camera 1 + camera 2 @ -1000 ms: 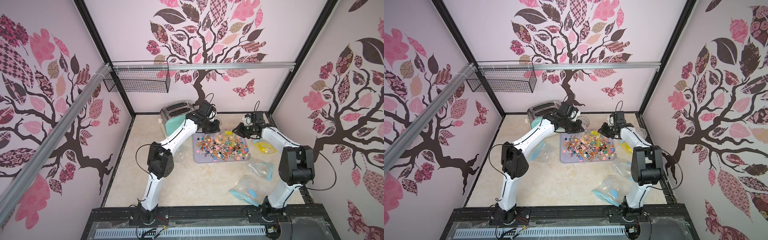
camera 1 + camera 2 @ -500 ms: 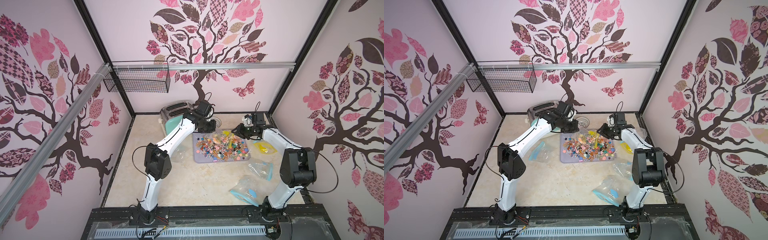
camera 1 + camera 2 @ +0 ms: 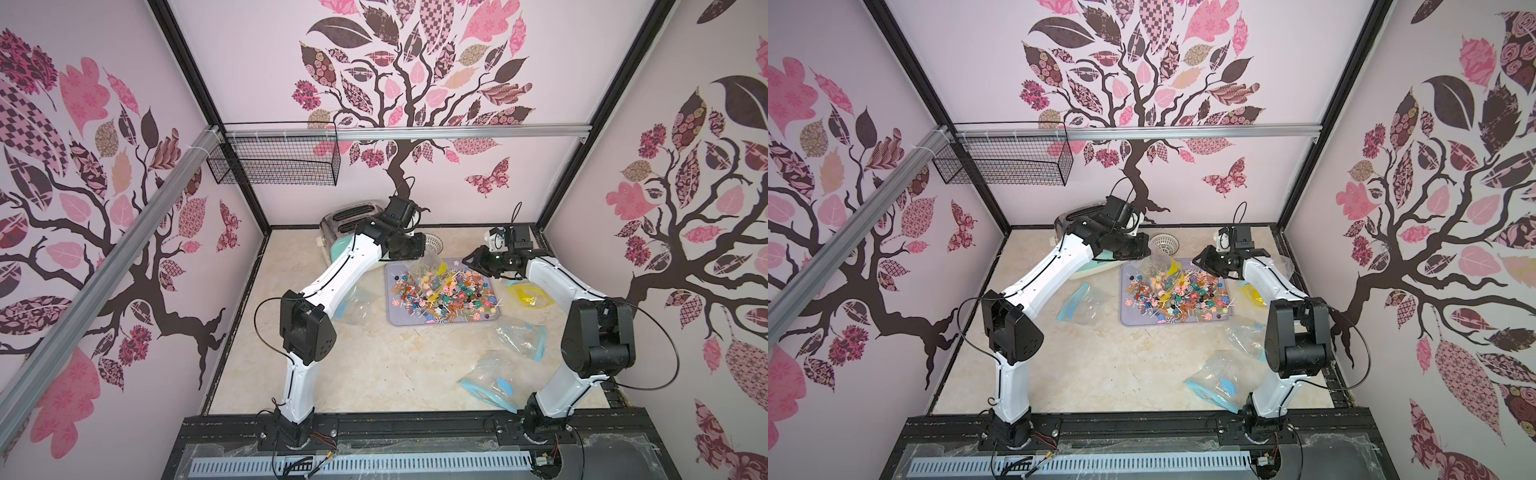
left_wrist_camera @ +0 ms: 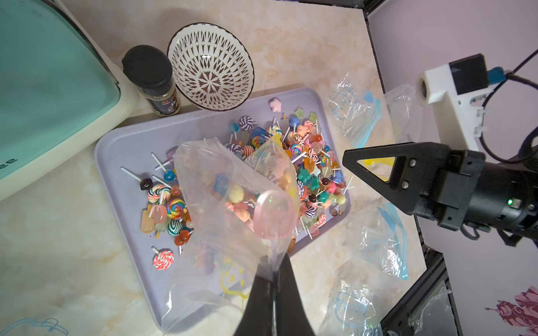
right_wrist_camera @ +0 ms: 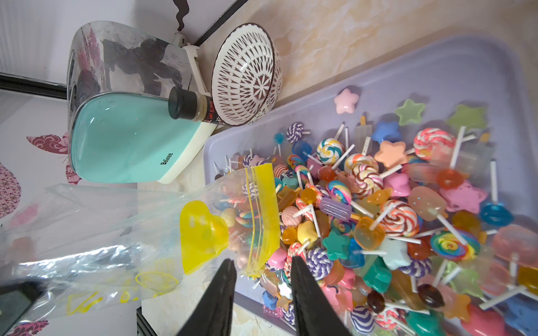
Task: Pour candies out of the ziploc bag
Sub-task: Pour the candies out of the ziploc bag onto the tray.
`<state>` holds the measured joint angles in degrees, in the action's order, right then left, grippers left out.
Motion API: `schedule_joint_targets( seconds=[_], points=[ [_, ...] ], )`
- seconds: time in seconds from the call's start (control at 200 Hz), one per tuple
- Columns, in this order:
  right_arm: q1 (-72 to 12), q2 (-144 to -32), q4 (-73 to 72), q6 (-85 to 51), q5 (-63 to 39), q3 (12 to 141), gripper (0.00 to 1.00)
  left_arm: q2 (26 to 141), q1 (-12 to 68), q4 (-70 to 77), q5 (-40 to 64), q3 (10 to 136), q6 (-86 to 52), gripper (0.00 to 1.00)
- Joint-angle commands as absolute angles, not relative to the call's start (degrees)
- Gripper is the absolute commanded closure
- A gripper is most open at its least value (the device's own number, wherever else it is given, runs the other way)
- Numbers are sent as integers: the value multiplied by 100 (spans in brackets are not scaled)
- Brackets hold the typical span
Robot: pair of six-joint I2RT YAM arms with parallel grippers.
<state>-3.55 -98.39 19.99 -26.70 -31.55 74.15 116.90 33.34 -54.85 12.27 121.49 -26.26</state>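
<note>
The left gripper (image 4: 273,272) was clenched on the bottom corner of a clear ziploc bag (image 4: 227,189), hanging mouth-down over a lilac tray (image 4: 128,151) heaped with candies (image 5: 378,209). The right gripper (image 5: 262,261) stood released beside the yellow zip (image 5: 262,203); lifting and gently shaking over the tray would likely free any stragglers.

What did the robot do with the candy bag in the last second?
The right gripper spread wider; the yellow mouth of the clear plastic zip bag now hangs free of its fingers. The left gripper stayed shut on the bag's bottom, shifting only slightly. The colourful candies stayed heaped on the lilac plastic tray.
</note>
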Motion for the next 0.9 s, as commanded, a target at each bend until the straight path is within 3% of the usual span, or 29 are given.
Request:
schedule_joint_targets(
  seconds=[0.0,0.7,0.895],
  points=[
    [-327,-9652,2050,-2584,-3219,7313,62,11399,3287,-5671,1078,12237,-2455,100],
    [-328,-9573,1959,-2608,-3293,7225,56,11302,3295,-6353,951,12926,-2182,100],
    [-327,-9529,1968,-2589,-3311,7217,56,11058,3281,-6547,427,12981,-2145,100]
  ],
)
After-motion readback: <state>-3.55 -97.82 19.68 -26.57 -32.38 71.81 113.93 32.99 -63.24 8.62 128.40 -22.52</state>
